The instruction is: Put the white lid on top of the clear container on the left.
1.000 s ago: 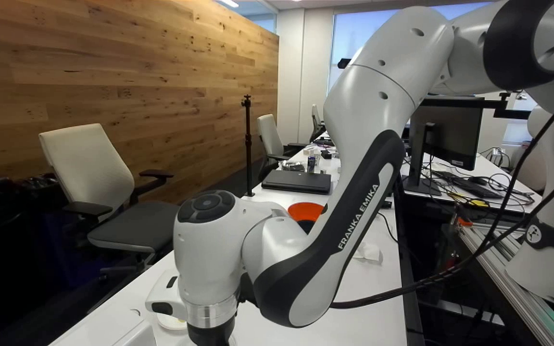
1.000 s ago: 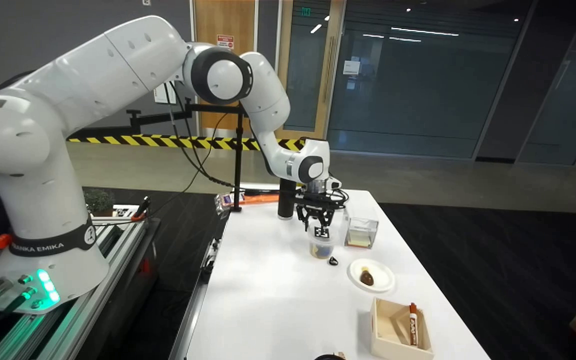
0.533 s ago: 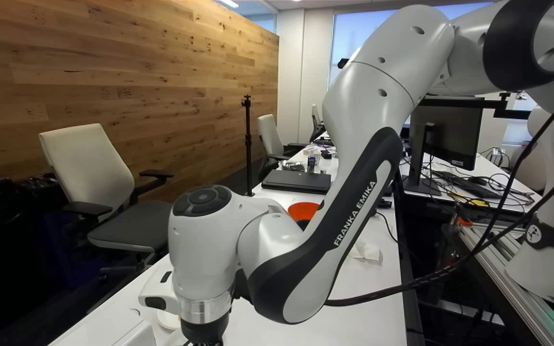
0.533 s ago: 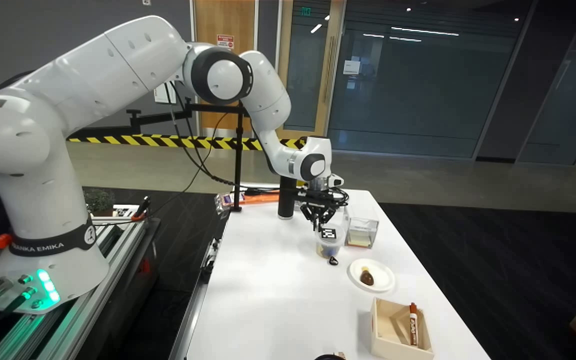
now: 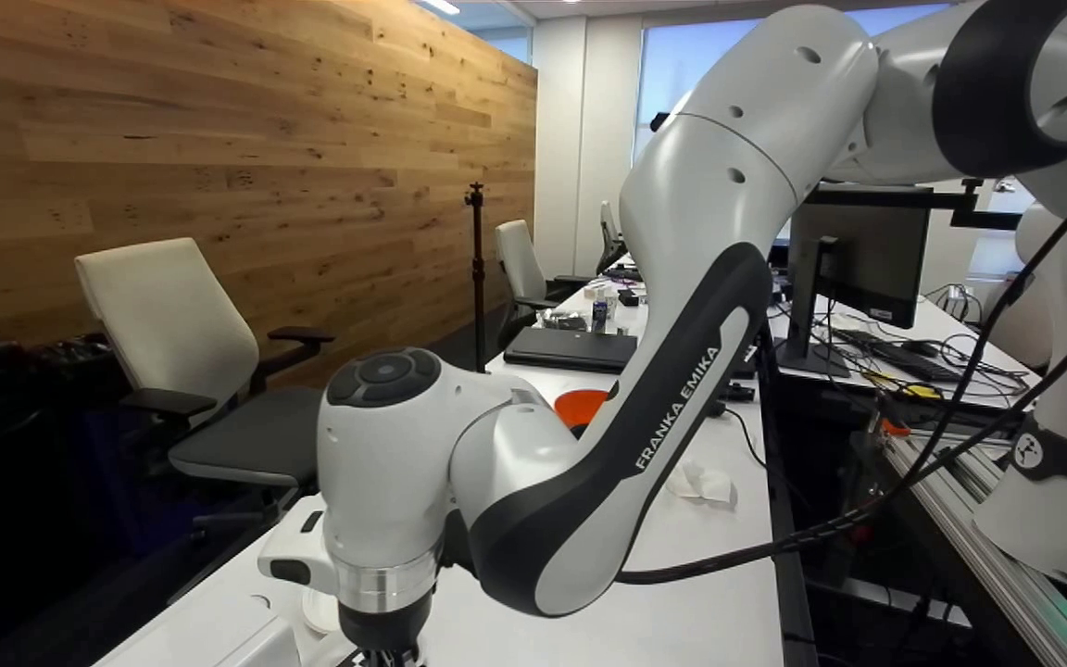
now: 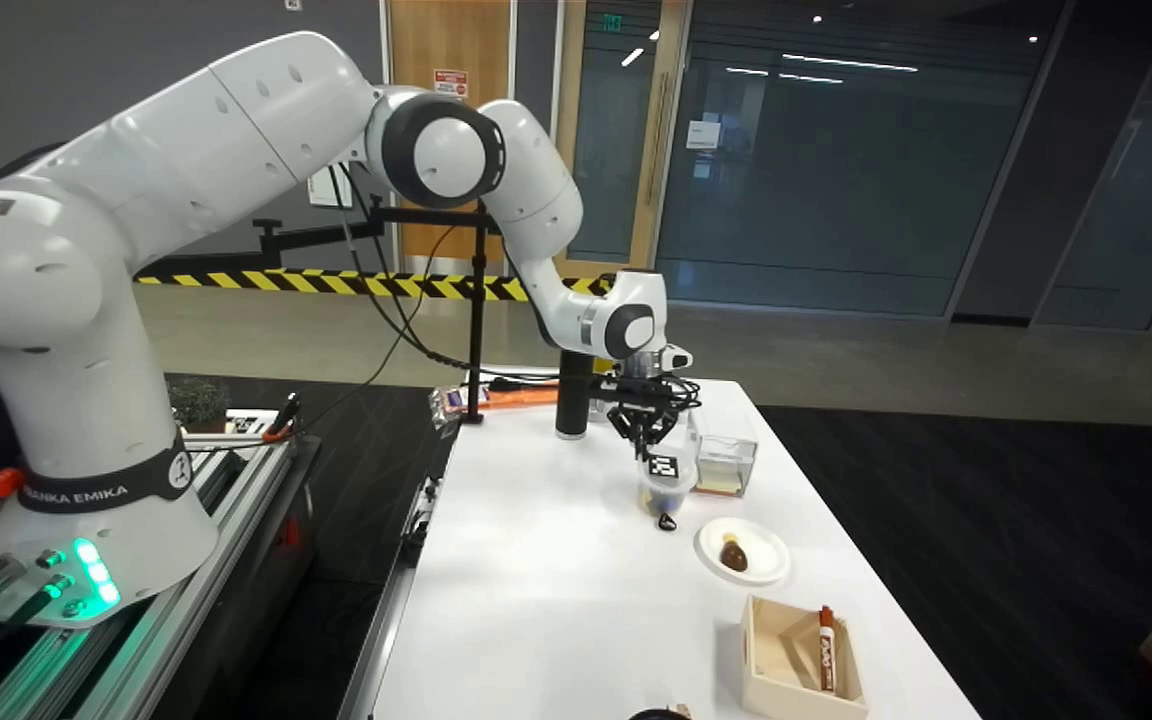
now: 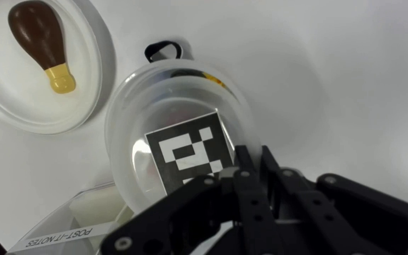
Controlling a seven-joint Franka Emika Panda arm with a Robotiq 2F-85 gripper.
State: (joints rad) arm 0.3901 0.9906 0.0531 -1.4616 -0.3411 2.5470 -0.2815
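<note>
Two things shift together within the last second: the lid and the container under it slide toward the note box and now stand just beside it; whether they touch it I cannot tell. The gripper travels the same way, and its fingers draw in from well apart to a narrow gap. Their tips are at the lid's rim, on the side away from the note box; whether they pinch that rim or merely push against it, I cannot tell. The plate, near the note box, keeps its place.

For the task, this looks like the closing stage. With the lid over the container's mouth, what remains, I judge, is seating it evenly and backing off. The shared slide suggests that the lid bears on the container, though a full fit all round does not show. Further travel risks bumping the note box; lifting with the rim caught could tip the container.
</note>
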